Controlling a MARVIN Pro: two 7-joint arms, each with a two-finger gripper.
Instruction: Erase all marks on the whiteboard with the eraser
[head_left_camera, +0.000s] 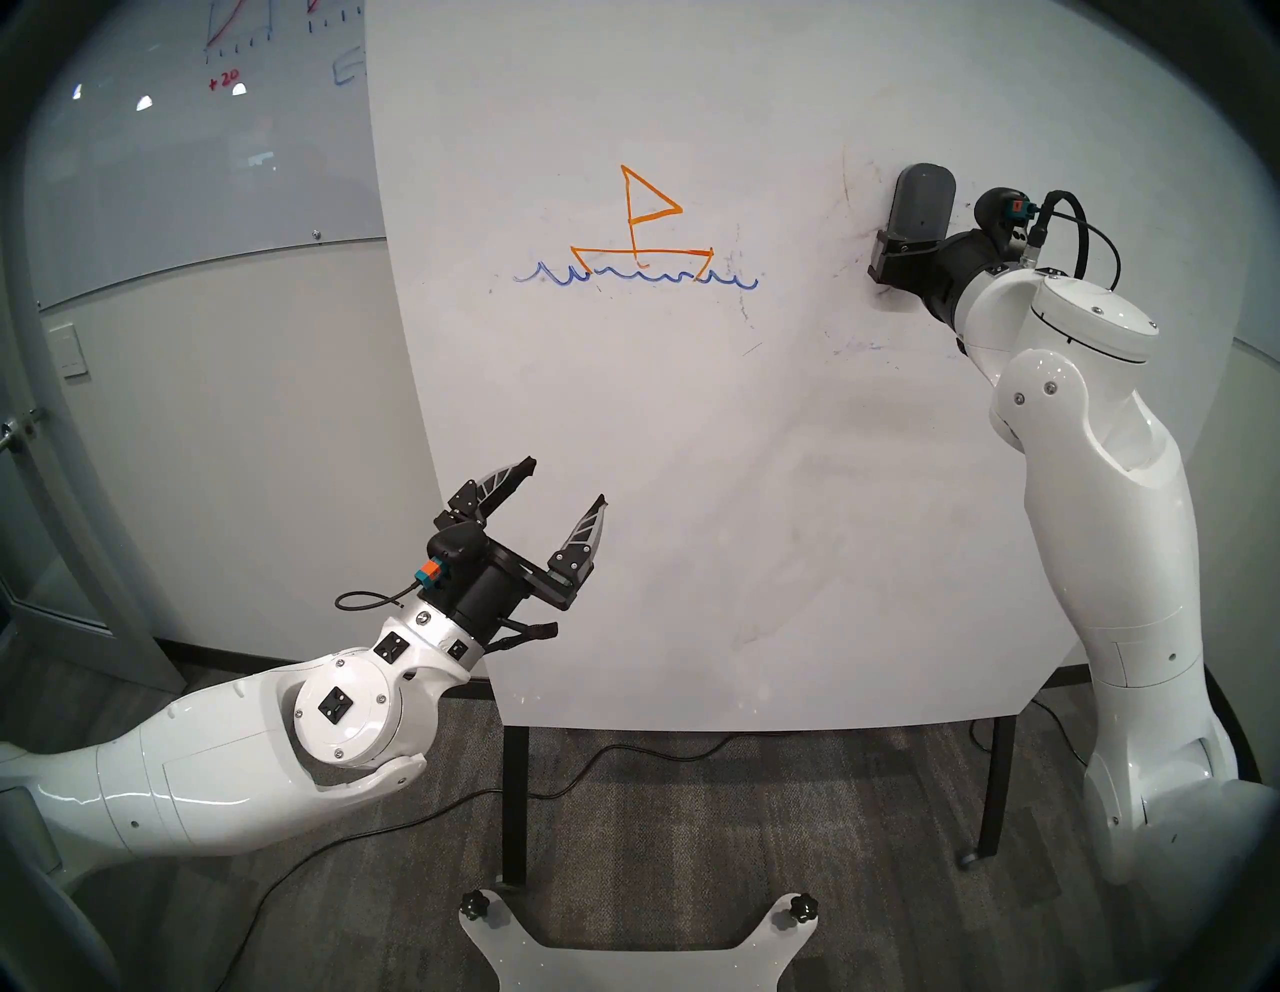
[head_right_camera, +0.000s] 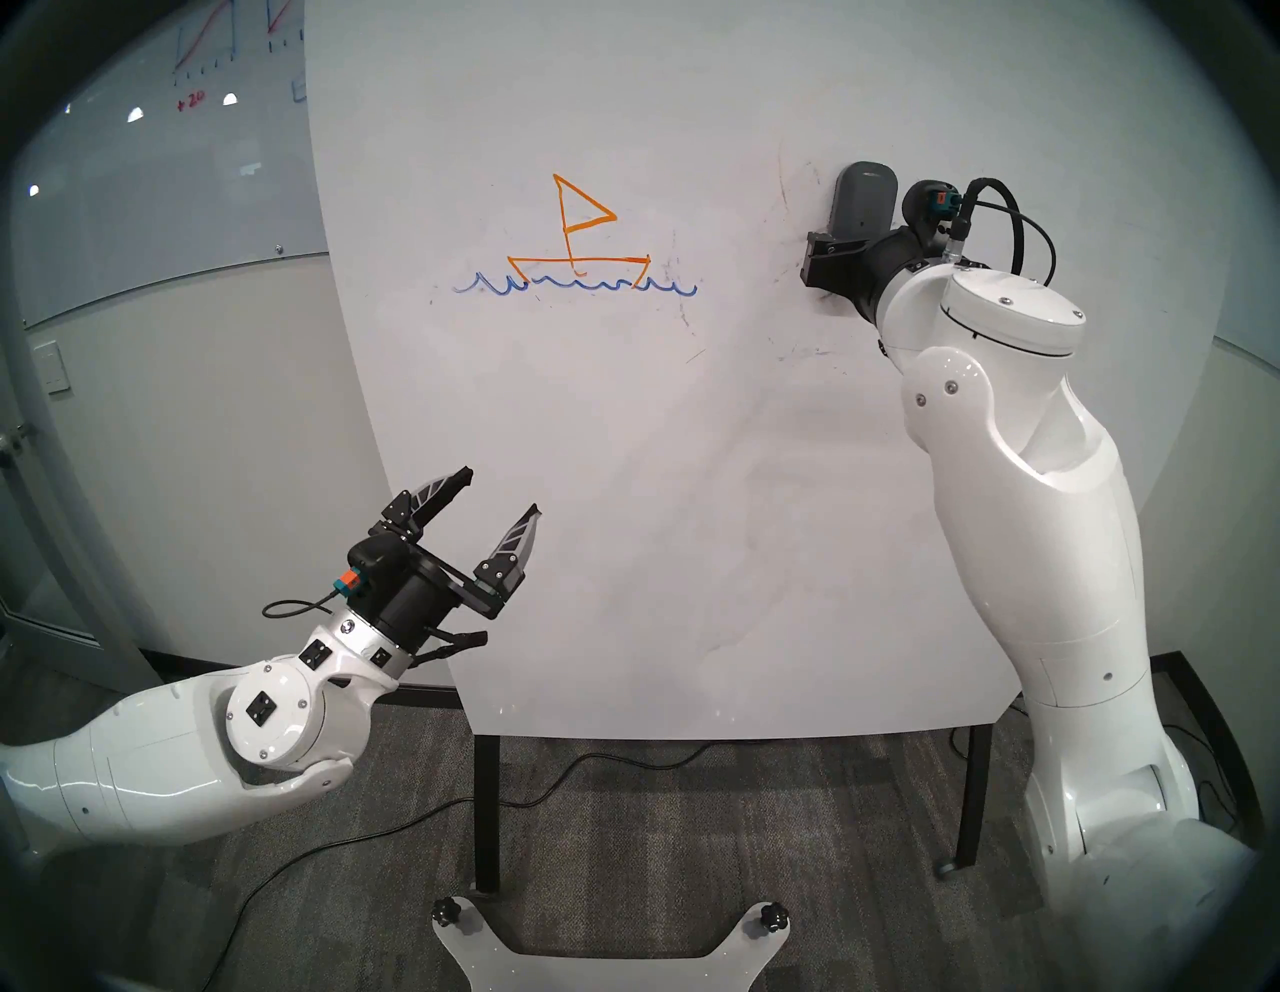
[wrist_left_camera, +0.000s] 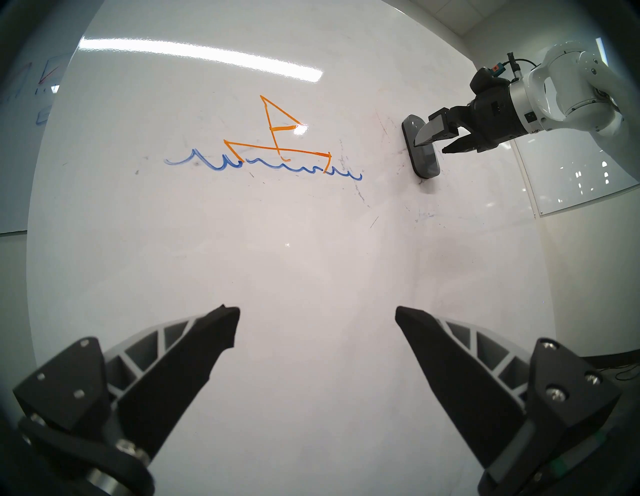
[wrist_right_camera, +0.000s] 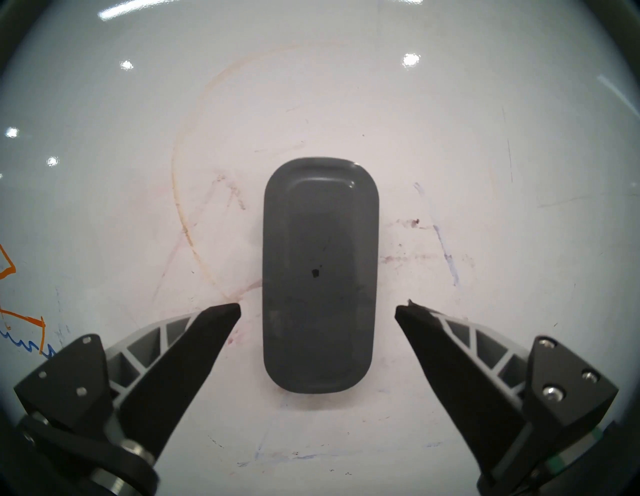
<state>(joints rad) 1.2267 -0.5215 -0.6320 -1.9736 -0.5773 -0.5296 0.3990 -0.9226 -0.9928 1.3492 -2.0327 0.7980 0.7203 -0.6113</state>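
The eraser (wrist_right_camera: 319, 277) clings flat near the whiteboard's (head_left_camera: 692, 485) right edge; the right gripper (wrist_right_camera: 317, 310) straddles it, spread wide, gripping nothing. Next it must pinch, then sweep toward the sailboat (head_left_camera: 644, 222).

Whiteboard (head_left_camera: 692, 485) showing plain white; sailboat (head_left_camera: 641, 222) showing orange, wavy line (head_left_camera: 634, 278) below it blue. Eraser (wrist_right_camera: 318, 277) at right showing dark grey. Faint brown-grey smudges (wrist_right_camera: 207, 225) showing beside it.
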